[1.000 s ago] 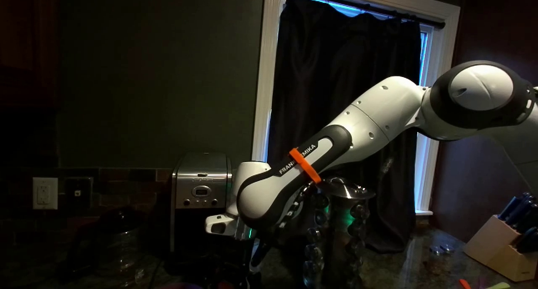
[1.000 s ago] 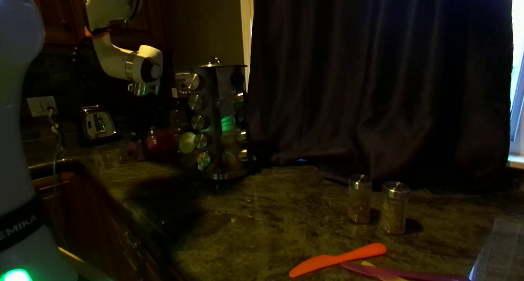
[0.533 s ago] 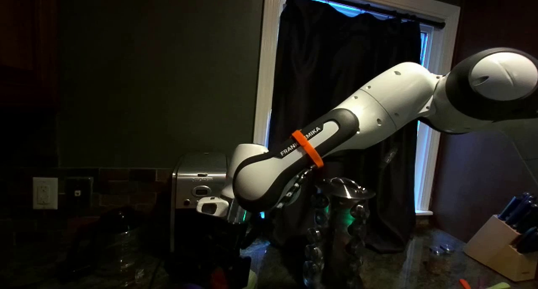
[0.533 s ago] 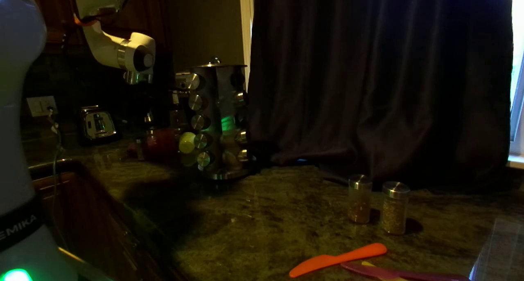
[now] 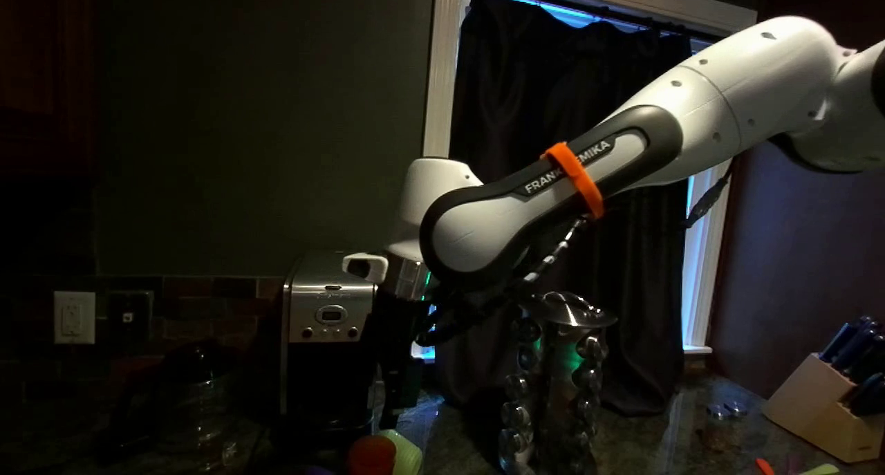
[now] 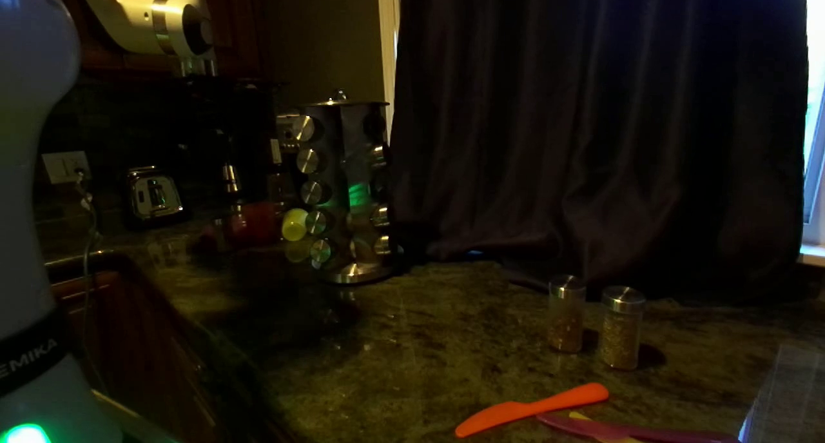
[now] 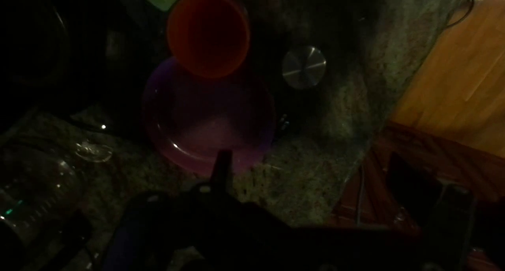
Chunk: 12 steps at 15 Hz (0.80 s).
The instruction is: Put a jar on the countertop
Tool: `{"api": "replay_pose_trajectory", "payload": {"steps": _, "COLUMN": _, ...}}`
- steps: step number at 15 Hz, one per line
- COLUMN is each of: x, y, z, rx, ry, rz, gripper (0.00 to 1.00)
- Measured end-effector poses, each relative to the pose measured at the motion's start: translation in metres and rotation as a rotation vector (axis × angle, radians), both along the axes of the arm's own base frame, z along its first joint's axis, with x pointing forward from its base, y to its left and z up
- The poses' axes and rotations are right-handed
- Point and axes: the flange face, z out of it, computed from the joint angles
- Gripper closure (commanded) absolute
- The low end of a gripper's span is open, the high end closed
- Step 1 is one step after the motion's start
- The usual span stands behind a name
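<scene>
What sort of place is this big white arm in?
Most likely a home kitchen, dimly lit: I see a speckled, stone-like countertop, a tall metal spice rack and a wooden knife block.

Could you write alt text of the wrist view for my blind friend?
An open gripper hangs above a dim, speckled countertop. What looks like a jar's round silver lid shows beside a purple dish and an orange cup, which overlap in this view.

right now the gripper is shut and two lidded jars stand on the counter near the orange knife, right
Not shut: the wrist view shows the gripper open, its fingers wide apart. The rest holds: in an exterior view, two lidded jars stand on the counter near the orange knife.
</scene>
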Motion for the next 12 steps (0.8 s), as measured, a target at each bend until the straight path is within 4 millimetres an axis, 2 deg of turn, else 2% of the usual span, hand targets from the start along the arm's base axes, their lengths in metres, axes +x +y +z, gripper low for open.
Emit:
{"api": "replay_pose_trajectory", "payload": {"steps": 5, "x": -0.039, "y": -0.026, "z": 0.025, "rx": -0.128, "ry": -0.033, "rz": -0.231, "gripper": 0.0}}
{"api": "replay_pose_trajectory", "payload": {"steps": 9, "x": -0.065, "y": -0.043, "z": 0.03, "rx": -0.259, "ry": -0.005, "rz": -0.415, "gripper": 0.0}}
{"api": "replay_pose_trajectory", "payload": {"steps": 12, "x": -0.072, "y": -0.045, "z": 0.031, "rx": -0.294, "ry": 0.011, "rz": -0.461, "gripper": 0.0}}
